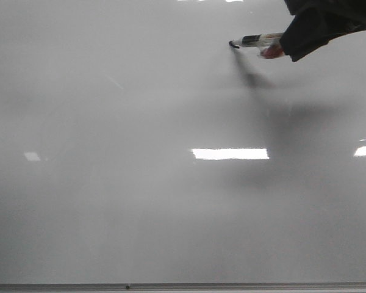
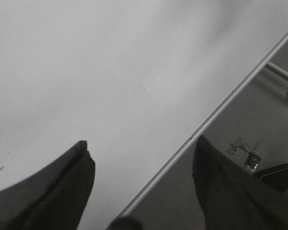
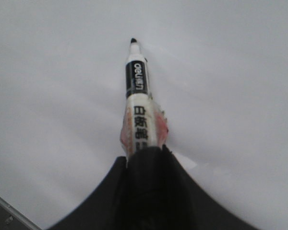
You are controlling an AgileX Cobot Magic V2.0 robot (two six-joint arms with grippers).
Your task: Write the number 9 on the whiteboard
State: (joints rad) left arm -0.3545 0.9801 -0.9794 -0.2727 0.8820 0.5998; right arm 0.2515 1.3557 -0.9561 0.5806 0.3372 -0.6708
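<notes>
The whiteboard (image 1: 140,201) fills the front view, glossy and pale grey, with bright rectangular glare patches low on the left, in the middle and at the right edge. Its thin grey frame (image 1: 171,285) runs along the near edge. No drawn 9 shows on it.

In the left wrist view the left gripper (image 2: 139,191) hangs with its jaws spread wide and nothing between them, over the board's frame edge (image 2: 216,115); beyond that edge lies a darker floor (image 2: 259,120) with a bit of tape.

Far right and at the top of the front view, the right gripper (image 1: 293,43) is clamped on a marker (image 1: 259,40), white-bodied with a black band. Its black tip (image 1: 233,44) points left and meets the board, with a soft shadow beneath.

The board's left and centre lie bare.
</notes>
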